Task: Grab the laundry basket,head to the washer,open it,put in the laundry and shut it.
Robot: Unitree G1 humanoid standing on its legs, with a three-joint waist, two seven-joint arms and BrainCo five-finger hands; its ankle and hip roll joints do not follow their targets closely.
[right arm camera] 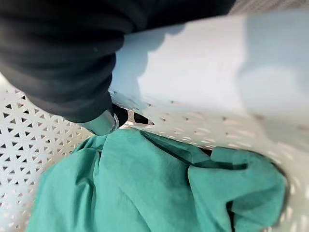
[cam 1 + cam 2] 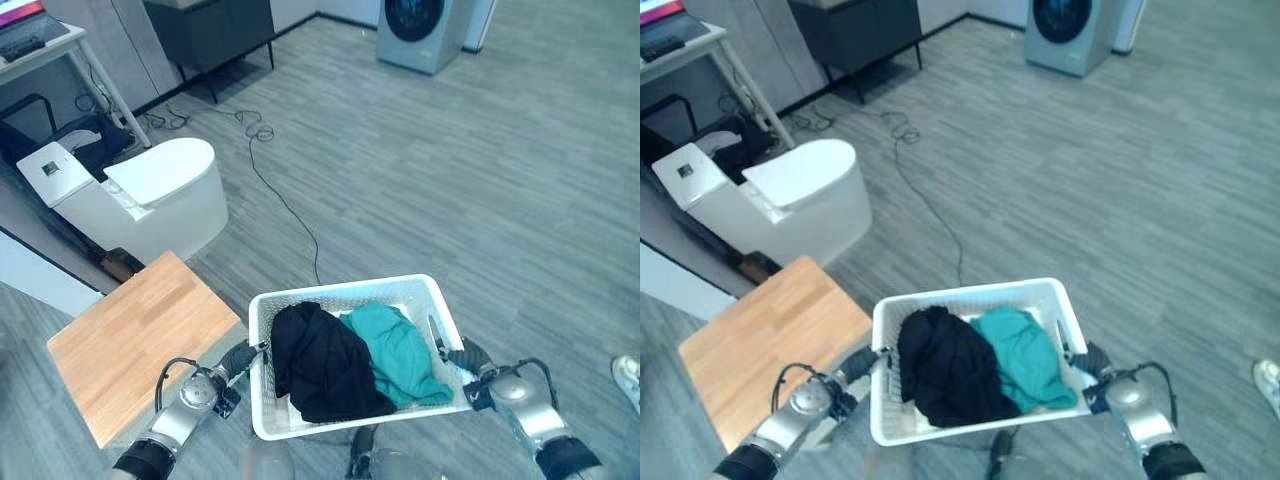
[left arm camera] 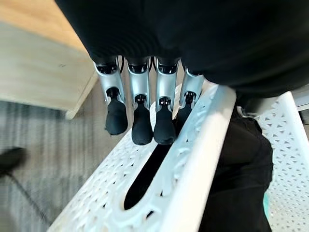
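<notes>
Two robot hands carry the white laundry basket (image 2: 350,300) above the grey floor (image 2: 480,180), beside the near corner of the wooden counter (image 2: 140,340). We see the left robot hand (image 3: 145,111) at the basket's left wall, its fingers (image 3: 142,125) reaching down by the handle slot; whether they curl round the rim we cannot tell. The right robot hand (image 2: 468,358) sits at the right wall, thumb hooked inside over the rim, gripping it. A black garment (image 2: 320,360) and a teal garment (image 2: 400,350) lie inside. The washer (image 2: 415,30) stands well apart, at the far edge of the floor.
</notes>
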